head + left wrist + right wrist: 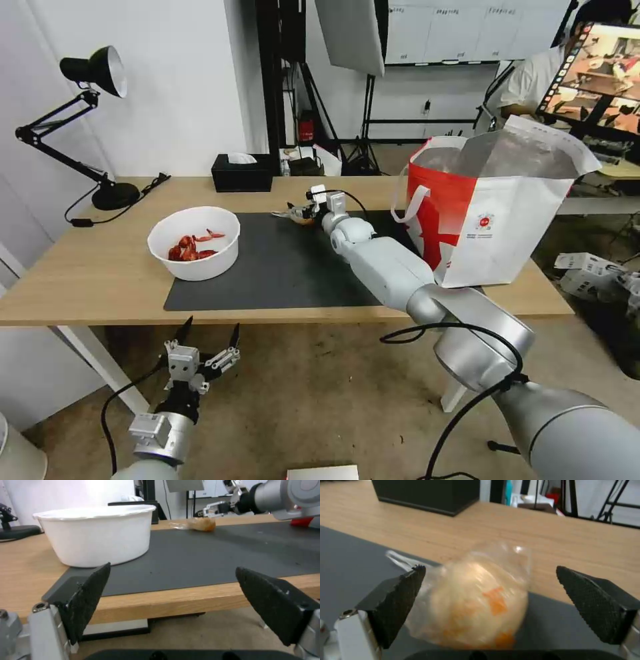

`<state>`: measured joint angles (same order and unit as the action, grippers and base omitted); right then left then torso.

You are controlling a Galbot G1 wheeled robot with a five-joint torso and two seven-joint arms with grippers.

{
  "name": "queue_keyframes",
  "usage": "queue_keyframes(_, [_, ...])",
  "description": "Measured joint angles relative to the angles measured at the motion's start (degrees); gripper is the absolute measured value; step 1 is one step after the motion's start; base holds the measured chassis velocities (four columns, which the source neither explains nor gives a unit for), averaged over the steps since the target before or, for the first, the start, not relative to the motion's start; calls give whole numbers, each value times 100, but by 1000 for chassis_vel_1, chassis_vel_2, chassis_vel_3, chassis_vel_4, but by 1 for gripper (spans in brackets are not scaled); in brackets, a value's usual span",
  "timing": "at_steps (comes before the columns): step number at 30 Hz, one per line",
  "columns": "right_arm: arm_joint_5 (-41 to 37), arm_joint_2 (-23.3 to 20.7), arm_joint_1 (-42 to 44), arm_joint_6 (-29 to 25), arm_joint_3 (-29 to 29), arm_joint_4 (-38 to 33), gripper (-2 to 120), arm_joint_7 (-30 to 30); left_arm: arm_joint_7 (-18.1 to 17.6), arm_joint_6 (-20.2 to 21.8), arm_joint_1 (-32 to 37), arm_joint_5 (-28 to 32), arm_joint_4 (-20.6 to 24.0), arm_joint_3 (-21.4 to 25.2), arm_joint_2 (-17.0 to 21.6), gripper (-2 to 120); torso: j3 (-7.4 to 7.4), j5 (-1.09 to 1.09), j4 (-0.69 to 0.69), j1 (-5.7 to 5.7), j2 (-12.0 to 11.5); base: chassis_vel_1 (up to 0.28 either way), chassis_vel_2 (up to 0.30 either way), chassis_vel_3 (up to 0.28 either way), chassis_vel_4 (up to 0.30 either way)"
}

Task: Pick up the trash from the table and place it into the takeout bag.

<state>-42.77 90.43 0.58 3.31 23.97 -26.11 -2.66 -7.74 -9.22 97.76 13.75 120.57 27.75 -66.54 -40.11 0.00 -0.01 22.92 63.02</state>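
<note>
In the head view one white bowl (pixel 194 243) sits left of centre on the left end of the single dark mat (pixel 280 267), with red shells inside it. One takeout bag (pixel 497 210) stands upright at the right of the frame on the right end of the table (pixel 87 273), its mouth open upward. One small clear bag (pixel 298 215) lies at the far edge of the mat near the middle of the frame. The right gripper (pixel 301 212) is stretched out to it from the lower right. The left gripper (pixel 208 337) hangs in the lower left, below the table's front edge, its two fingers spread and pointing up. A black tissue box (pixel 243 173) and one desk lamp (pixel 80 120) stand along the back.

In the left wrist view two dark fingers (pixel 87 600) stand wide apart with nothing between them. The bowl is at upper left and the small bag, its long axis lying across the frame, is at upper centre.

In the right wrist view the small bag fills the centre, lying on the mat's edge, its long axis slanting from upper left to lower right. The right gripper's two pads (pixel 398 602) stand apart on either side; the left pad sits just beside the plastic, and contact cannot be told.
</note>
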Motion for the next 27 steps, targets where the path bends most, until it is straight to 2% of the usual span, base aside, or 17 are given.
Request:
queue_keyframes(10, [-8, -16, -77, 71, 21, 131, 100, -390, 2, -48, 61, 2, 77, 2, -1, 100, 0, 0, 1, 0, 0, 0, 0, 0, 0])
queue_keyframes(13, [-19, -17, -76, 94, 80, 133, 97, -474, 2, -62, 76, 2, 88, 5, -6, 100, 0, 0, 1, 0, 0, 0, 0, 0, 0])
queue_keyframes(16, [-77, -20, -3, 231, 107, 97, 84, -491, 2, -97, 97, 2, 90, 16, -3, 100, 0, 0, 1, 0, 0, 0, 0, 0, 0])
queue_keyframes(17, [-77, -20, -3, 231, 107, 97, 84, -491, 2, -97, 97, 2, 90, 16, -3, 100, 0, 0, 1, 0, 0, 0, 0, 0, 0])
queue_keyframes(19, [-98, -22, 38, 314, 115, 64, 73, -485, 1, -124, 111, 4, 90, 30, 9, 100, 0, 0, 1, -1, 0, 0, 0, 0, 0])
queue_keyframes(21, [-106, -25, 50, 333, 115, 60, 69, -476, 2, -127, 113, 7, 90, 31, 13, 100, 0, 0, 1, 0, 0, 0, 0, 0, 0])
queue_keyframes(23, [-116, -33, 65, 350, 101, 57, 59, -460, 1, -133, 114, 13, 90, 32, 18, 100, 0, 0, 1, -1, 0, 0, 0, 0, 0])
queue_keyframes(27, [-118, -39, 76, 348, 77, 47, 51, -453, 1, -134, 111, 15, 89, 28, 18, 100, 0, 0, 1, 0, 0, 0, 0, 0, 0])
